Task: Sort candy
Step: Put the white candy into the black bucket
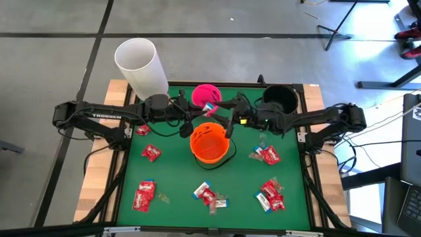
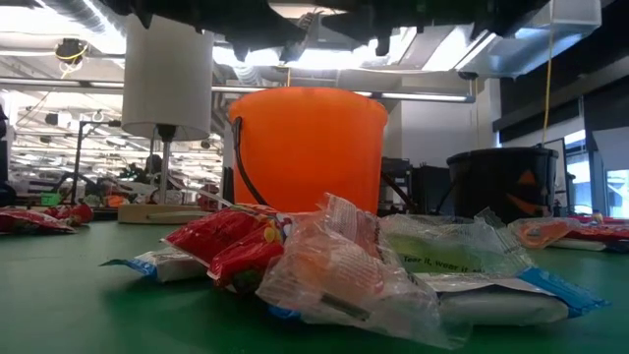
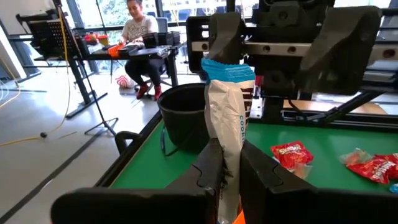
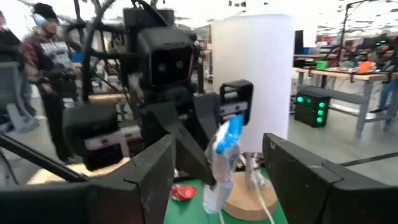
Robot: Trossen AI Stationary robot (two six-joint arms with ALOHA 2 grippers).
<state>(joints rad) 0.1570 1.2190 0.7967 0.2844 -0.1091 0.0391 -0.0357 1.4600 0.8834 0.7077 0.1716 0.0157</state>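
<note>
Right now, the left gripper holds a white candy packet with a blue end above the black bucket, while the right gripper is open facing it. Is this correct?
Not quite. The left gripper holds the white candy packet with a blue end above the orange plastic bucket, not the black bucket, as the high view shows. The right gripper is open facing it.

Green counter (image 1: 171, 172), wooden border at edges. Orange bucket (image 1: 210, 143) standing mid-counter. Pink bucket (image 1: 206, 95) at far edge, black bucket (image 1: 279, 99) at far right corner. White cylinder (image 1: 141, 66) on wooden base at far left corner. Candy (image 1: 209, 196) scattered across near half: red pack (image 1: 151, 153) left of orange bucket, another (image 1: 143, 196) near left front, mixed pile front centre, red cluster (image 1: 272, 195) front right, more (image 1: 266, 155) right of orange bucket. Small red piece (image 1: 142, 130) far left.
</note>
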